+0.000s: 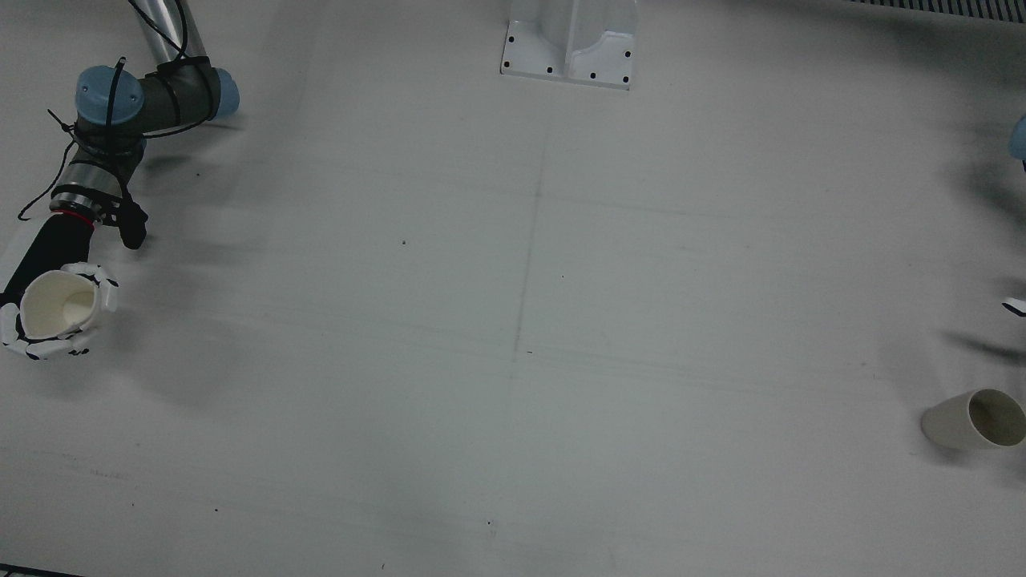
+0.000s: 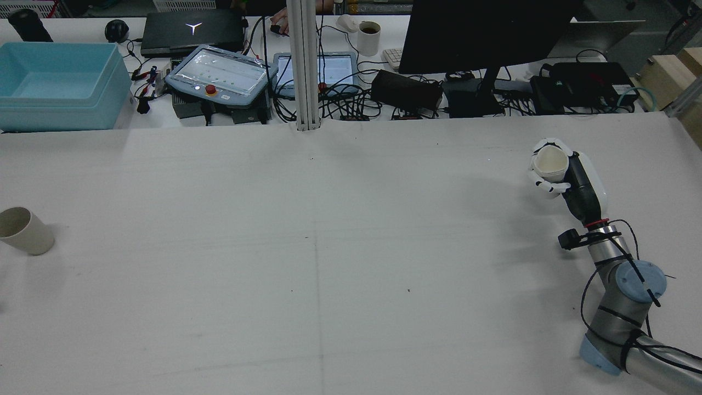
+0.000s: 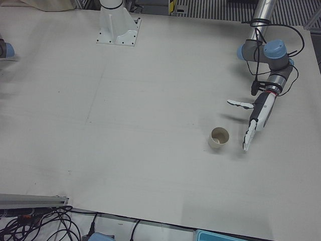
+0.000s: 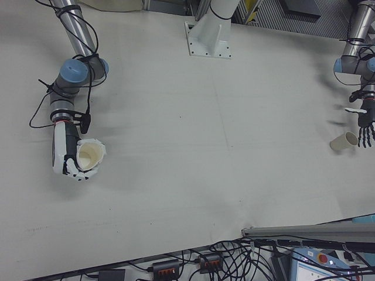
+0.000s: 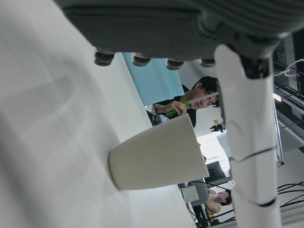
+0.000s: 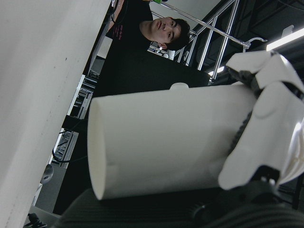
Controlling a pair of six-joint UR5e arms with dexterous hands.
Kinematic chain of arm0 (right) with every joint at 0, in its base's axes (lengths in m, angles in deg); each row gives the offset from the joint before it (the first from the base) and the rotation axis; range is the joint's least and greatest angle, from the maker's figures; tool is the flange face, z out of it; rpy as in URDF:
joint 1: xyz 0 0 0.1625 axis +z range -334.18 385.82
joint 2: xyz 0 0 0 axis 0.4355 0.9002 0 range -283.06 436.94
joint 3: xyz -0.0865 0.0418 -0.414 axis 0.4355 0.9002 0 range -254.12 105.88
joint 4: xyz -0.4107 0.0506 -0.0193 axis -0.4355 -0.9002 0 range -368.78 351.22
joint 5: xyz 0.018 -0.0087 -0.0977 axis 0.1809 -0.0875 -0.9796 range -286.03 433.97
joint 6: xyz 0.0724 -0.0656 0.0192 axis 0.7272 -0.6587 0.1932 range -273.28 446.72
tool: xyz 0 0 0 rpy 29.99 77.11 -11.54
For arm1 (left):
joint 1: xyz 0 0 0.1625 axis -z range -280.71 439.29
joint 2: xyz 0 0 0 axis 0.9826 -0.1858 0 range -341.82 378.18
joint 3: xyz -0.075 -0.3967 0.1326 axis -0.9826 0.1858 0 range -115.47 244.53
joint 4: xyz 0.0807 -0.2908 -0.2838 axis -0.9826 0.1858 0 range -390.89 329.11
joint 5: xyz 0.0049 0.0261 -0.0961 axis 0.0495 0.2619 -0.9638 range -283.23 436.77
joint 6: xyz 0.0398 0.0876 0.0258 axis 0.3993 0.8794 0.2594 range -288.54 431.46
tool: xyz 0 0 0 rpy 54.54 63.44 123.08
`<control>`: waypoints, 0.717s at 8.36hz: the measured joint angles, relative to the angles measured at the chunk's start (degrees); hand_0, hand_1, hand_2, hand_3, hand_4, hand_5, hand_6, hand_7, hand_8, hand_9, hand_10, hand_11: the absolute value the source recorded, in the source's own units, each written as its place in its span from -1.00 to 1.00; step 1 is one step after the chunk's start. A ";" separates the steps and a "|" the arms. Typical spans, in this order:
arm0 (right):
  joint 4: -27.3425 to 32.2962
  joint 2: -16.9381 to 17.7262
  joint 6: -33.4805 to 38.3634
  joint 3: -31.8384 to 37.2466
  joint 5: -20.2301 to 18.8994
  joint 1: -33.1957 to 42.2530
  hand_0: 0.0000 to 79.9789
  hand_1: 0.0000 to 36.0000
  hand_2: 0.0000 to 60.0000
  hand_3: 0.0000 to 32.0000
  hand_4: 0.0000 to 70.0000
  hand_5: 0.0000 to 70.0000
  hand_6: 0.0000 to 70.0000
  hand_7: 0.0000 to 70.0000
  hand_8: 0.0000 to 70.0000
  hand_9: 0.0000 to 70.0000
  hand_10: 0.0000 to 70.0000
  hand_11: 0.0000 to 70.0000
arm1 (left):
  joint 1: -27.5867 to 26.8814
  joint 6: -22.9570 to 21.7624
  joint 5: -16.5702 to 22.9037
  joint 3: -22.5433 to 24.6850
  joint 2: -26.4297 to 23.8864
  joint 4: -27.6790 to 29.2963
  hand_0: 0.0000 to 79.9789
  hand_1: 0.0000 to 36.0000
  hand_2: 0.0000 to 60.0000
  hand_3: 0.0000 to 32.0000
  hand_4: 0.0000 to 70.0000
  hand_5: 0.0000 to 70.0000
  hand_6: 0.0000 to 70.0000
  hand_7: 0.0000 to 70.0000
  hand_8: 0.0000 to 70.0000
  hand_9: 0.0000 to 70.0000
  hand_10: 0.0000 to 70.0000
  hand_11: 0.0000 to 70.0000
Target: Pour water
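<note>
From my station I see a broad pale grey table (image 2: pixel 329 247) with a faint seam down its middle. Beyond its far edge a cluttered white desk (image 2: pixel 137 118) holds a light blue plastic bin (image 2: pixel 55 88), a closed black laptop (image 2: pixel 192 33) and a dark monitor (image 2: pixel 482 33). A white upright post (image 2: pixel 304 66) stands at the table's far edge among tangled black cables (image 2: pixel 340 107).

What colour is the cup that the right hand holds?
White: the cup in the right hand shows best in the right-front view.
</note>
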 measured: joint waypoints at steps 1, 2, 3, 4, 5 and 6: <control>0.41 0.06 0.01 0.22 0.29 -1.48 0.14 -0.72 -1.00 -1.00 -1.00 -0.32 -0.23 -0.50 -0.73 -0.78 -0.56 -0.33 | 0.13 -0.01 0.00 0.15 0.24 0.06 0.43 0.17 -1.00 0.19 -1.00 -0.98 -1.00 -1.00 -1.00 -1.00 -0.99 -0.92; 0.57 0.30 0.10 0.35 0.41 -3.21 0.11 -0.74 -1.00 -1.00 -1.00 -0.79 -0.53 -0.82 -0.93 -1.00 -0.92 -0.85 | 0.27 0.00 0.03 0.21 0.38 0.10 0.43 0.17 -1.00 0.21 -1.00 -0.99 -1.00 -1.00 -1.00 -1.00 -1.00 -0.92; 0.64 0.60 0.18 0.40 0.47 -4.55 0.08 -0.76 -1.00 -1.00 -1.00 -1.00 -0.64 -0.94 -0.96 -1.00 -1.00 -1.00 | 0.37 0.03 0.04 0.23 0.41 0.12 0.43 0.16 -1.00 0.21 -1.00 -0.97 -1.00 -1.00 -1.00 -1.00 -1.00 -0.92; 0.69 0.79 0.24 0.39 0.46 -5.00 0.07 -0.75 -1.00 -1.00 -1.00 -1.00 -0.70 -0.99 -0.97 -1.00 -1.00 -1.00 | 0.40 0.05 0.05 0.24 0.41 0.13 0.43 0.17 -1.00 0.24 -1.00 -0.98 -1.00 -1.00 -1.00 -1.00 -1.00 -0.93; 0.65 0.89 0.41 0.39 0.44 -5.03 0.07 -0.75 -1.00 -1.00 -1.00 -1.00 -0.70 -0.97 -0.97 -1.00 -1.00 -1.00 | 0.42 0.09 0.07 0.25 0.42 0.14 0.44 0.18 -1.00 0.24 -1.00 -0.97 -1.00 -1.00 -1.00 -1.00 -1.00 -0.93; 0.72 0.68 -0.33 0.59 0.38 -4.03 0.06 -0.76 -1.00 -1.00 -1.00 -1.00 -0.69 -0.95 -0.97 -1.00 -1.00 -1.00 | 0.41 0.18 0.08 0.25 0.43 0.13 0.44 0.20 -1.00 0.24 -1.00 -0.97 -1.00 -1.00 -1.00 -1.00 -0.99 -0.92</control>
